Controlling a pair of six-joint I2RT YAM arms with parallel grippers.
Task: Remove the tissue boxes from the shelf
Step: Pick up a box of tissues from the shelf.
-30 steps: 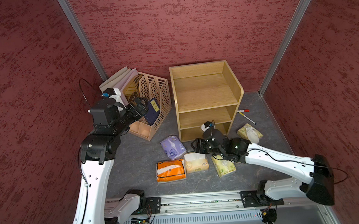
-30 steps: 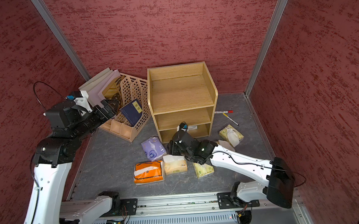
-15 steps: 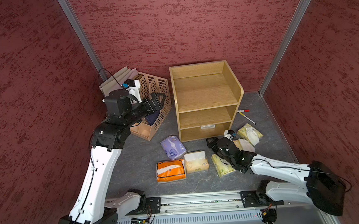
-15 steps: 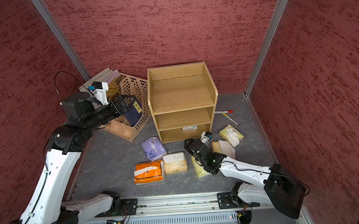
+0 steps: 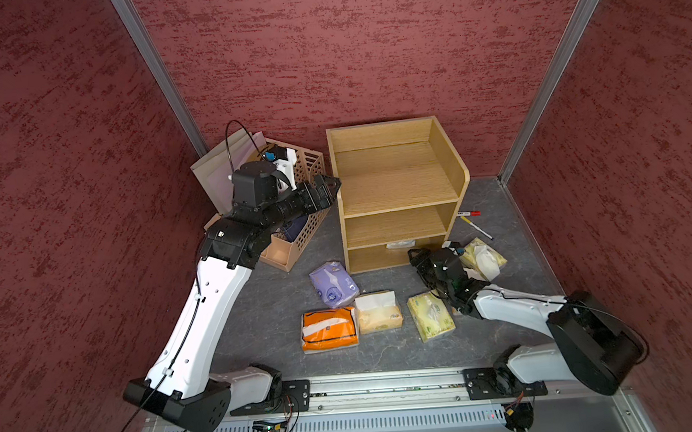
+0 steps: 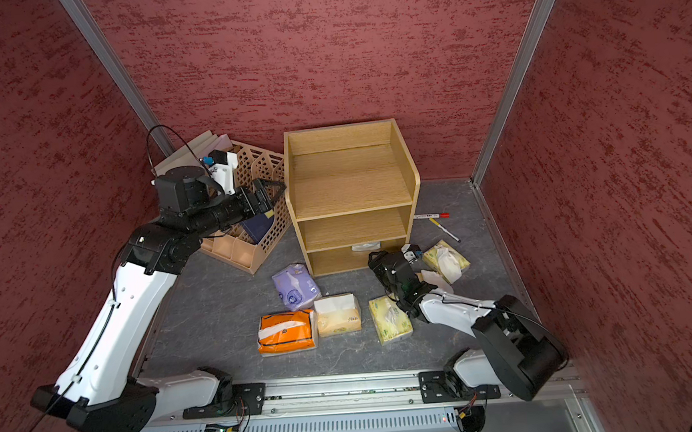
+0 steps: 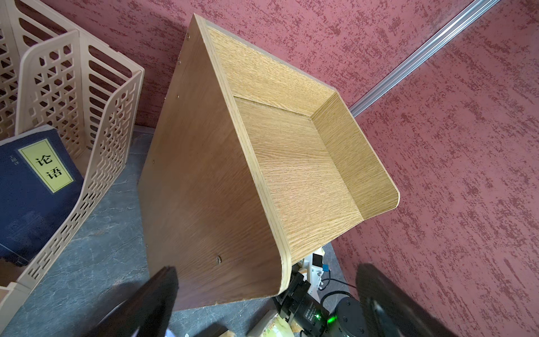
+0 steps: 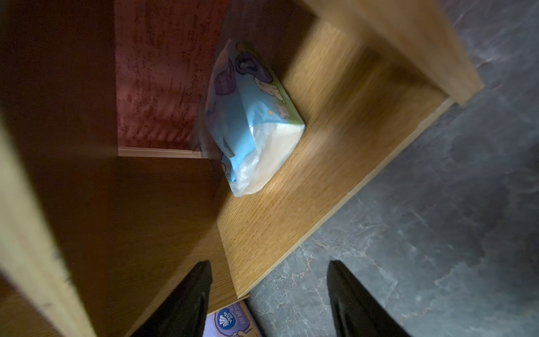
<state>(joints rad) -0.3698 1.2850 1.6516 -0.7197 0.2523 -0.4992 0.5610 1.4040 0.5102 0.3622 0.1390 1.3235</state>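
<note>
Purple tissue pack reads "Vinda" (blue book says 论语)

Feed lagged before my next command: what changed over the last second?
The left gripper swung from the file holder toward the top corner of the shelf, open. The right gripper moved down toward the bottom tier, open and empty. The light blue pack still lies inside; the floor packs did not move.

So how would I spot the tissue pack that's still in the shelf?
Find the wooden shelf by the back wall and look into its lowest tier. The light blue tissue pack sits there, the only pack not lying on the floor.
</note>
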